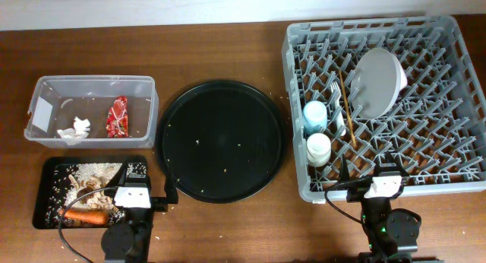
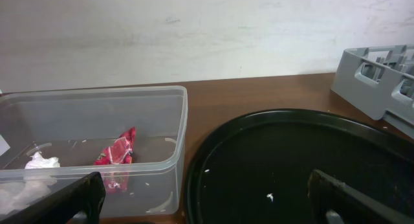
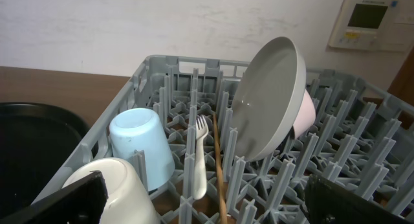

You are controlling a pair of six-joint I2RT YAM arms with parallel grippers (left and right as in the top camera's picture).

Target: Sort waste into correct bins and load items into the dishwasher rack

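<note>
The grey dishwasher rack (image 1: pixel 456 88) holds the pale plate (image 1: pixel 376 84), light blue cup (image 1: pixel 314 115), cream cup (image 1: pixel 319 147), white fork (image 1: pixel 337 103) and wooden stick (image 1: pixel 348 111). In the right wrist view I see the plate (image 3: pixel 268 101), a bowl behind it (image 3: pixel 305 117), blue cup (image 3: pixel 139 143), cream cup (image 3: pixel 123 191), fork (image 3: pixel 199 159) and stick (image 3: pixel 218 172). The clear tub (image 1: pixel 144 84) holds tissue (image 1: pixel 76 128) and red wrapper (image 1: pixel 117 117). The black tray (image 1: pixel 45 168) holds the carrot (image 1: pixel 85 215) and rice scraps (image 1: pixel 87 175). My left gripper (image 2: pixel 207 198) and right gripper (image 3: pixel 207 201) are open and empty, low at the front.
A large round black tray (image 1: pixel 220 137) with a few crumbs lies between the bins and the rack; it fills the right of the left wrist view (image 2: pixel 304 153). A wall panel (image 3: pixel 365 20) hangs behind the rack. A pale wall runs along the table's far edge.
</note>
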